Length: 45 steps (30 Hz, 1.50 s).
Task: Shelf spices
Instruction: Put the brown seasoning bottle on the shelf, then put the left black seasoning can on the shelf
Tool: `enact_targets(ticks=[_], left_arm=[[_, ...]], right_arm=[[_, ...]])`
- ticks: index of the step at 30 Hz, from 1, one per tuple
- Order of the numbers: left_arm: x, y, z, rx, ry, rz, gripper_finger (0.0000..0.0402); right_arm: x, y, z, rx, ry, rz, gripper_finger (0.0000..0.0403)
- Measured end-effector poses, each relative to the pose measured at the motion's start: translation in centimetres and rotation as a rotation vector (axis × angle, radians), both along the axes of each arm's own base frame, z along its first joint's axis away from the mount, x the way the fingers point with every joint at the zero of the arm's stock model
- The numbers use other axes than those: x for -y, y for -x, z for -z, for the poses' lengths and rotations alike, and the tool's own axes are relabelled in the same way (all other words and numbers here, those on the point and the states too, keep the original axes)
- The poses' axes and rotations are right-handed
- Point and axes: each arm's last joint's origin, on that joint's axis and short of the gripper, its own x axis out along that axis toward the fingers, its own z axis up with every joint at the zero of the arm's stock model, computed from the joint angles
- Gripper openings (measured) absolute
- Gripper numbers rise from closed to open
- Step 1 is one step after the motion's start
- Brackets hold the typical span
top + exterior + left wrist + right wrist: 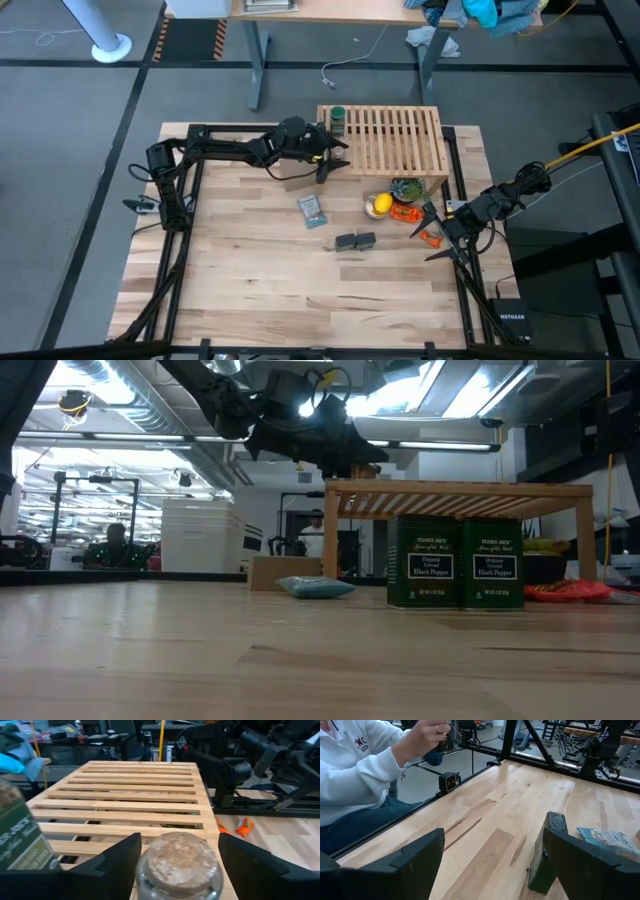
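spices are partly shelved: a cork-stoppered glass jar (177, 865) is flanked by the left gripper (177, 862)'s parted fingers at the shelf (395, 138)'s edge, beside the green bottle (337, 121). two tins (355, 241) lie on the surface (260, 290). the right gripper (440, 240) is held wide open, empty, nearby.

Dark jointed left arm (235, 148), black cables along it (yellow cable by right arm (500, 203)).
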Motion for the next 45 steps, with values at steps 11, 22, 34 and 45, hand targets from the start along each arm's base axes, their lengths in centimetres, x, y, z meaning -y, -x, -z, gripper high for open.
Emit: enact_targets(ticks=[11,22,34,45], left_arm=[[-0.1,-0.1,-0.4,0.038,-0.023,-0.037,0.0261],[0.5,-0.4,-1.1,0.096,-0.058,-0.034,0.0261],[4.2,0.2,-5.9,0.069,-0.133,0.032,0.0261],[15.4,1.9,-6.8,-0.237,-0.138,-0.051,0.0261]], right_arm=[[0.0,0.0,0.0,0.0,0.0,0.0,0.0344],[0.0,0.0,0.0,0.0,0.0,0.0,0.0344],[0.0,0.0,0.0,0.0,0.0,0.0,0.0344],[0.0,0.0,0.0,0.001,0.0,0.0,0.0344]])
